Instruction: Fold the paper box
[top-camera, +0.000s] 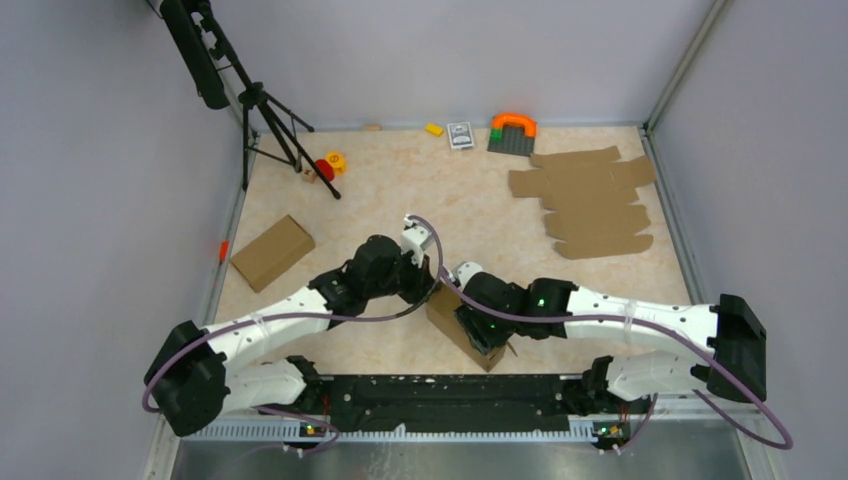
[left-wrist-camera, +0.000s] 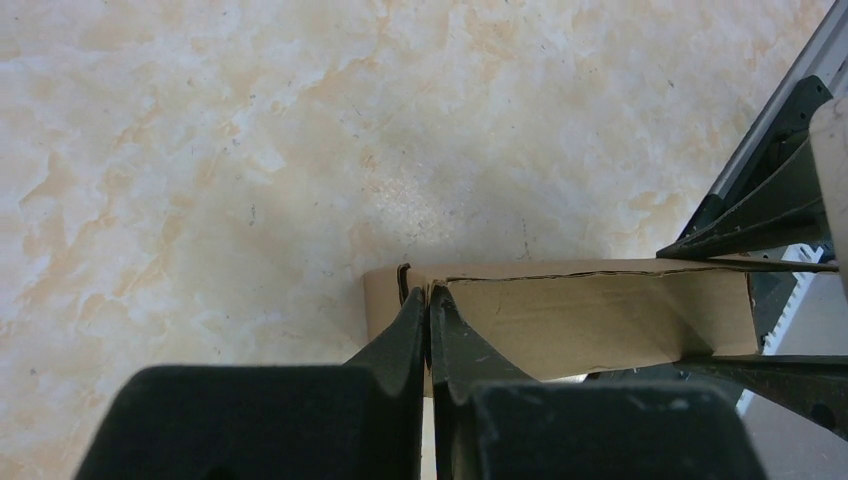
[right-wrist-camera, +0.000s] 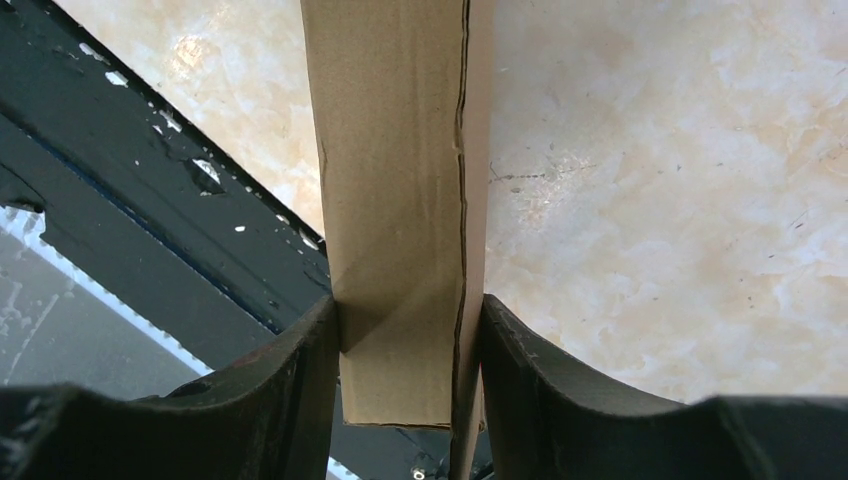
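Fingers of my right pincer (right-wrist-camera: 410, 310) are clamped on the paper box (right-wrist-camera: 395, 150), one on each broad face, so that its narrow side wall faces the wrist camera. My left pincer (left-wrist-camera: 425, 300) is pressed together, with its tips at the top edge of the box by one end corner. I cannot tell whether a thin layer of card is nipped between them.

Location: the paper box sits at the middle of the table's (top-camera: 400, 190) near edge, turned on edge and skewed. It is just beyond the black base rail (right-wrist-camera: 150, 200) and between my two wrists.

Status, as judged:
1. Done: the sheet is now a shallow closed shell. The walls are up and the lid panel is down over them. A cut seam runs the length of the narrow wall.
2. Not yet done: a small dark gap shows at the corner under my left tips, so that end flap or tab appears not fully seated. The seam needs pressing flush, and the box must then be laid flat and released.

For reference, a closed brown box (top-camera: 272, 252) lies near the left edge. A flat cardboard blank (top-camera: 590, 200) lies at the far right corner.
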